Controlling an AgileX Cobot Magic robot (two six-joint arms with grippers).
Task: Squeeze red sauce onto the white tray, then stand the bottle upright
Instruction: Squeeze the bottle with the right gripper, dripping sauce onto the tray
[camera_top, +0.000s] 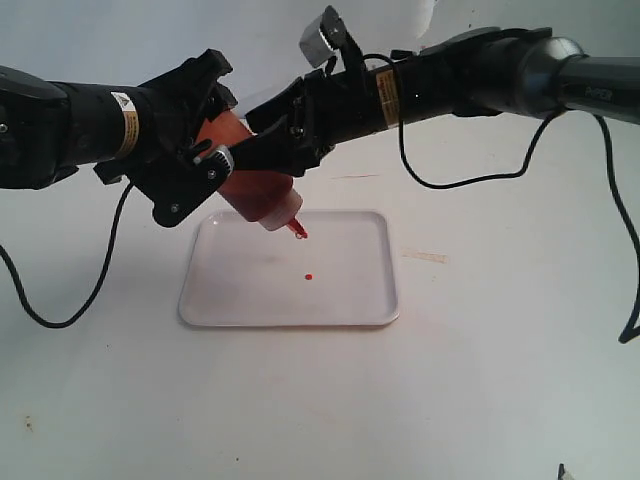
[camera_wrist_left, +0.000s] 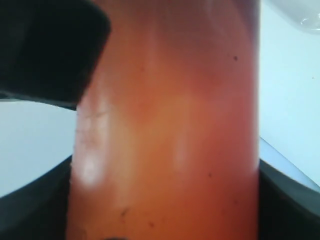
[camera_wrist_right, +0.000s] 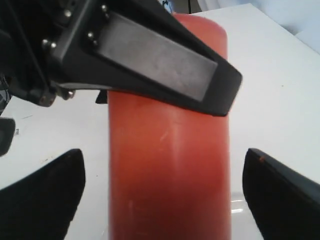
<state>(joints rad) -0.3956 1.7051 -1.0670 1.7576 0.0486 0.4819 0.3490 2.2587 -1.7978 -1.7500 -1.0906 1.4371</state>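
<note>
The left gripper is clamped on the bottle, one finger on the far side of the body and one on the near side. In the left wrist view the orange-red wall of the bottle fills the middle of the frame from top to bottom, with dark gripper parts pressed at its edges. The right gripper reaches in from the right and straddles the same bottle a little nearer the nozzle. Its jaws stand wide. The right wrist view shows its fingers on either side of the body with bare counter visible in both gaps, so they do not touch it.

The bottle is held in the air, tilted steeply with its red nozzle pointing down and to the right, over the far part of the white tray. The tray lies flat on the counter, below both grippers. A small dot of red sauce sits on the tray floor near its middle, just below and slightly right of the nozzle tip and apart from it. A black cable loops down from the left arm onto the counter, and another hangs from the right arm.
</note>
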